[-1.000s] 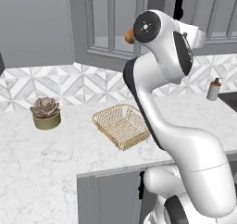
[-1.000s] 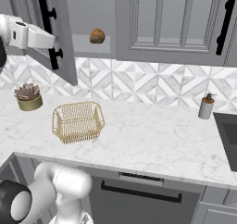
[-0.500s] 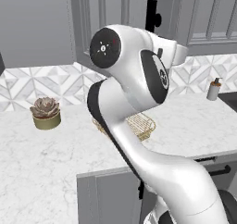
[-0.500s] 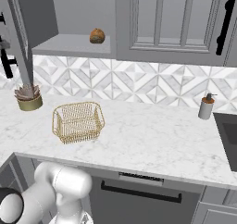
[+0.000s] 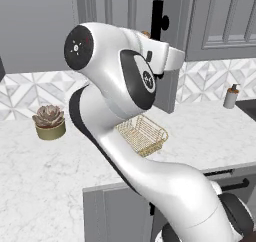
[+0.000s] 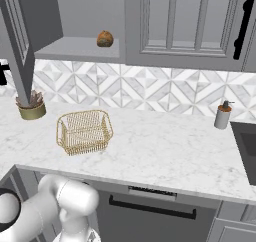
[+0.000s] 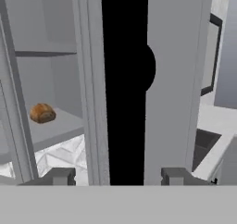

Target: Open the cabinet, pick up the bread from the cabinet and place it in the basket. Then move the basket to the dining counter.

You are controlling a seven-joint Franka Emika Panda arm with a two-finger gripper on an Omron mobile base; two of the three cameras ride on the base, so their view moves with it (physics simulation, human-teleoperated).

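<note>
Letting go of the cabinet's black handle (image 7: 124, 79) is the step in hand: the pincer (image 7: 118, 177) stands released, its tips apart on either side of the bar. With the cabinet (image 6: 75, 21) door swung wide, the bread (image 6: 104, 38) sits on the cabinet's lower shelf, above and a little right of the basket (image 6: 83, 131) on the counter (image 6: 165, 151). Back straight off the handle first, I judge, then swing around the door's edge toward the roll.
</note>
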